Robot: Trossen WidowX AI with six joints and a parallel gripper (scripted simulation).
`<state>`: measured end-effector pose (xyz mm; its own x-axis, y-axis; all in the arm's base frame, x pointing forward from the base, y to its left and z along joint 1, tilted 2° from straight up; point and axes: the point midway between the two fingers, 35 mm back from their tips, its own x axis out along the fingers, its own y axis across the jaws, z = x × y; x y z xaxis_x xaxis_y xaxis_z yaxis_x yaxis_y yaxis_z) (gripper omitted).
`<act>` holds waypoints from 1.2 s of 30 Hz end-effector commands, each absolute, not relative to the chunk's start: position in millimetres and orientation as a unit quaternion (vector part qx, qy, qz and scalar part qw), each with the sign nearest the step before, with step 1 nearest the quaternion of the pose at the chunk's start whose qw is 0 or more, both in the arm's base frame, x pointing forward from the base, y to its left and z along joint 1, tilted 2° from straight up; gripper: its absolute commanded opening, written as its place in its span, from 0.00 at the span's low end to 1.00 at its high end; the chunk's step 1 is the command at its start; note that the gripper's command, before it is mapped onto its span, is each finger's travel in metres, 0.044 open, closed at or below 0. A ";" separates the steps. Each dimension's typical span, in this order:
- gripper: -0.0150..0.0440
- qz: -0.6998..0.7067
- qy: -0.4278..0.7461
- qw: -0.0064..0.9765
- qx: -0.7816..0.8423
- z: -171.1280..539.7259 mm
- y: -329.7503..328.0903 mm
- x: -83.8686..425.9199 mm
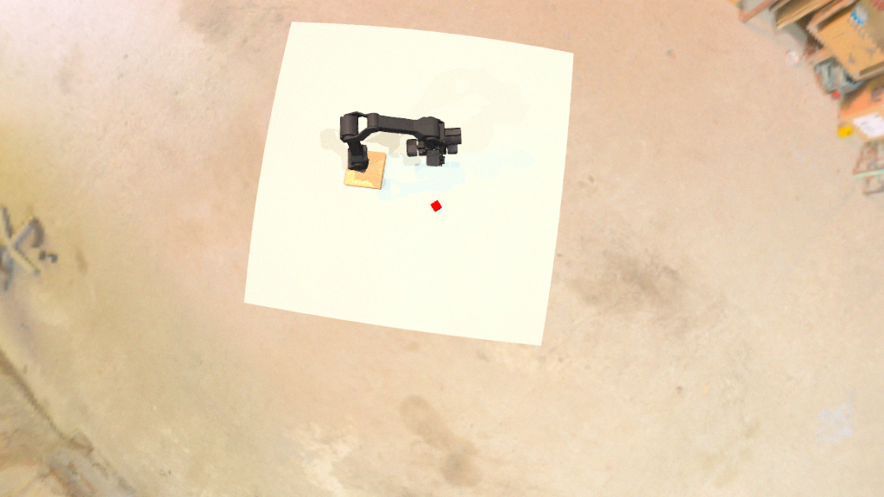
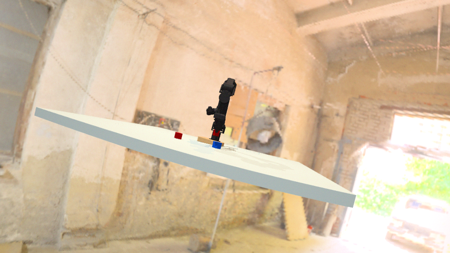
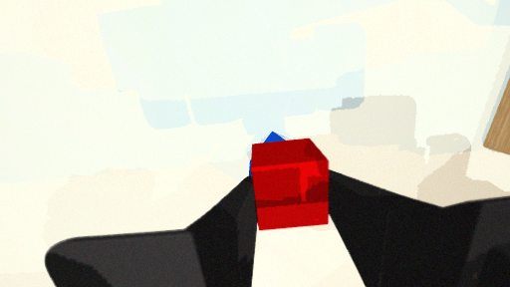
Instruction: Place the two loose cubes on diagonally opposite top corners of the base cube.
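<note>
My gripper [image 2: 216, 131] [image 3: 287, 180] is shut on a red cube [image 2: 215, 133] [image 3: 291, 184] and holds it in the air. The blue cube [image 2: 216, 145] [image 3: 272, 137], apparently the base cube, sits on the table. In the wrist view it lies below and behind the held cube, which hides most of it. Its edges look turned relative to the held cube. In the top view the arm hides the blue cube and the held cube. The other red cube [image 1: 436, 205] [image 2: 178, 135] lies apart on the table. No cube is seen resting on the blue one.
The arm stands on a wooden plate [image 1: 372, 176] [image 2: 204, 140] [image 3: 500, 125] on the pale table [image 1: 395, 259] [image 2: 125, 130]. The loose red cube lies off to one side of the blue cube. Arm shadows fall across the table.
</note>
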<state>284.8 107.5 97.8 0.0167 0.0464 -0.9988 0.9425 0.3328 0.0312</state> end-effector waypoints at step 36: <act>0.43 -0.394 0.580 0.569 0.429 69.2 109.8 285.1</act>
<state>285.0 109.3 69.6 0.0162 0.0464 -0.9988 0.9448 0.3262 0.0304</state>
